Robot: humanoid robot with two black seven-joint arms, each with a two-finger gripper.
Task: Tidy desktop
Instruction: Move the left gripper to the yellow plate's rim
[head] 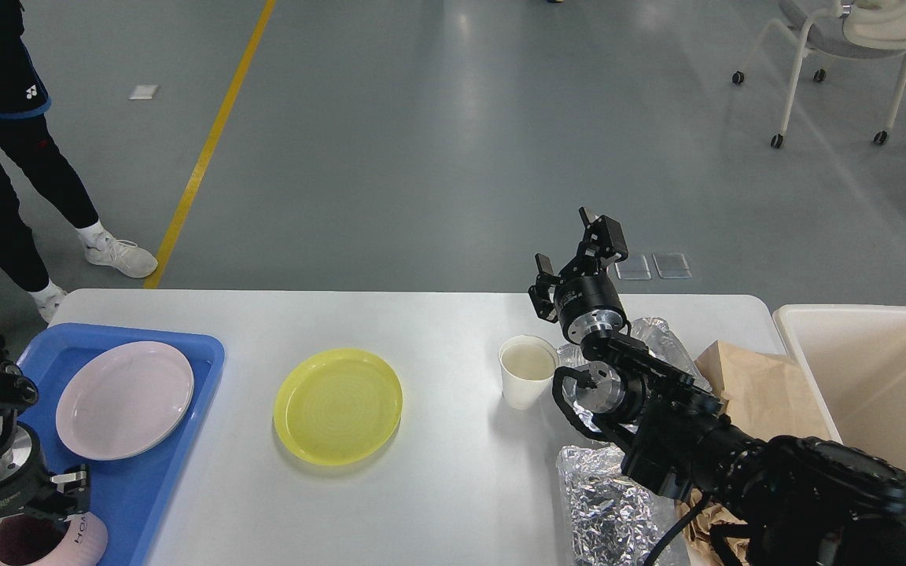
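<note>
The white desktop (437,322) carries a yellow plate (338,406) in the middle and a white paper cup (528,371) to its right. My right gripper (575,245) hangs open and empty above the table's far edge, behind the paper cup. At the bottom left, my left gripper (60,491) sits right over a pink cup (44,542) on the blue tray (205,354). The cup looks tilted, and the fingers are open just above its rim.
A pink plate (124,399) lies in the blue tray. Crumpled foil (614,495) and a brown paper bag (752,385) lie by my right arm. A cream bin (878,377) stands off the table's right end. A person (5,157) stands at the far left.
</note>
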